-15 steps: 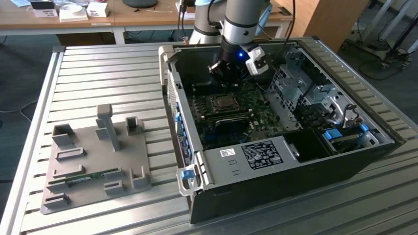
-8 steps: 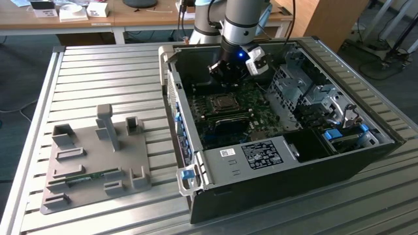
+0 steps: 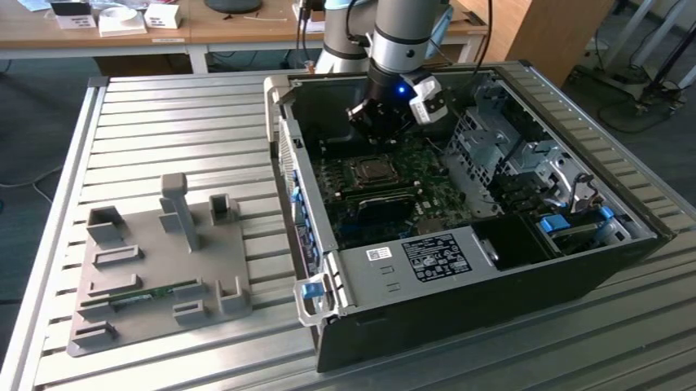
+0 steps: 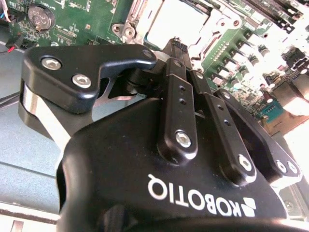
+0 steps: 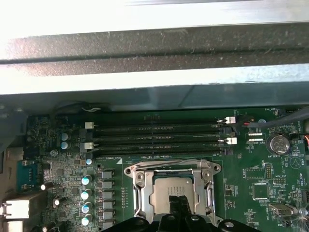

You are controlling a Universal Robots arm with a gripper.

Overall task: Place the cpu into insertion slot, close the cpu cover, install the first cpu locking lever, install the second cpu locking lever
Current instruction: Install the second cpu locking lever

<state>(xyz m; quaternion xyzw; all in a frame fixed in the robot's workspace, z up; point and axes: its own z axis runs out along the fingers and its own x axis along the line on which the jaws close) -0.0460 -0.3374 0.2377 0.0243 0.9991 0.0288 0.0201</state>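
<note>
The cpu (image 5: 164,189) lies flat in the socket on the green motherboard, its silvery top showing. The cpu cover (image 5: 140,191) lies down around it as a metal frame. A thin wire lever (image 5: 169,162) runs along the socket's edge toward the memory slots. My gripper (image 5: 179,203) hangs just above the chip's near edge, fingers together, with nothing seen between them. In the second wrist view the gripper (image 4: 176,46) points at the bright cpu (image 4: 176,21). In the exterior view the gripper (image 3: 376,126) hovers inside the open computer case above the socket (image 3: 376,169).
Memory slots (image 5: 154,137) run beside the socket, with a coin battery (image 5: 277,143) nearby. Case walls (image 3: 285,138) and a drive cage (image 3: 511,147) hem in the board. A grey fixture (image 3: 163,261) with part holders sits on the slatted table at the exterior view's left.
</note>
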